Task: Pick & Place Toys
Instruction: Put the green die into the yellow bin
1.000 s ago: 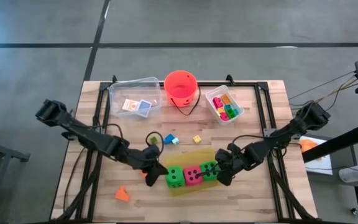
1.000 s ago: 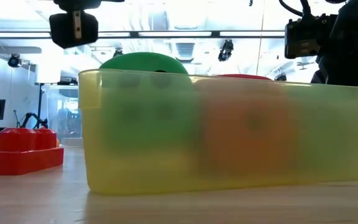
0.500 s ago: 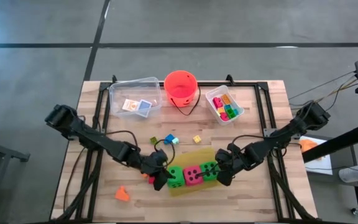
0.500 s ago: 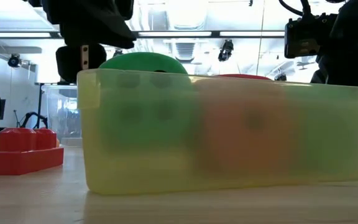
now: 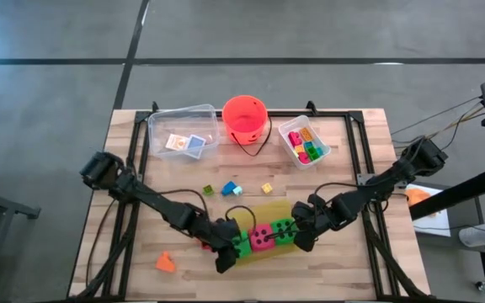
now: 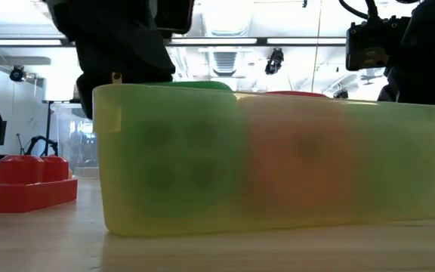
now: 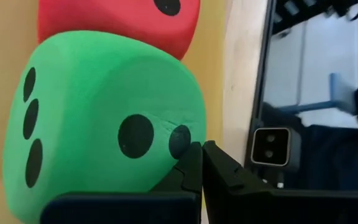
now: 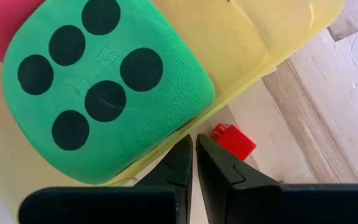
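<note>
With three foam dice (image 5: 262, 236) lined up in the yellow tray (image 5: 263, 209), the clenched, empty left tool (image 5: 226, 257) pressing the end green die (image 7: 104, 118) could shove the tray sideways into the equally clenched right tool (image 5: 303, 240) at its other end.

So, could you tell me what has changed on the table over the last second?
The left arm swung in toward the yellow tray; the left gripper, now shut, presses its tips against the left green die, which has sunk level with the tray's rim in the low view. The right gripper stayed shut at the tray's other end by the right green die. The pink die, bucket and loose bricks have not moved.
</note>
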